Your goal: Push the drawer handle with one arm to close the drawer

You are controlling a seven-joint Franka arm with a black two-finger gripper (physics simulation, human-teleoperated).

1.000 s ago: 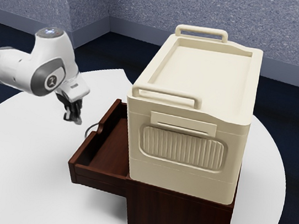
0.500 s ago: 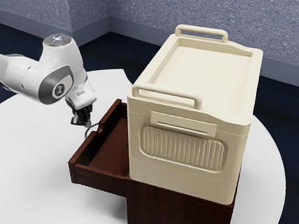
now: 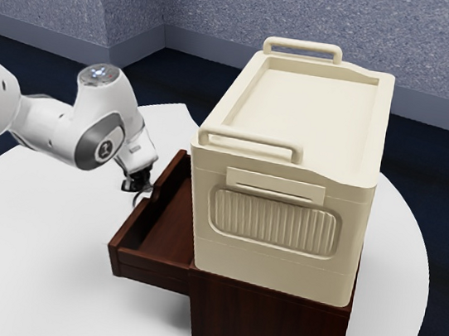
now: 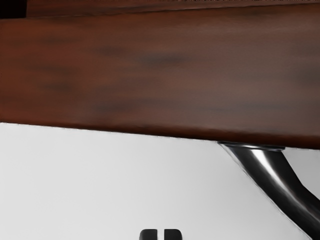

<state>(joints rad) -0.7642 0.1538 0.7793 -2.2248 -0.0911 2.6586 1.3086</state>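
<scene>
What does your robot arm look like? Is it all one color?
No! My arm is mostly shiny white, with chunky, rounded parts. One has a curved dark gray band and a round badge. A gray cap has pale bluish marks. My tool is black.

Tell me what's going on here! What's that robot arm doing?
I'm here to push this drawer closed with my gripper. My gripper is down at the drawer's front, by its curved metal handle, and it isn't holding the drawer's wood. Right now the drawer still sticks out of the dark wooden cabinet. A big cream box sits on top of the cabinet.
</scene>
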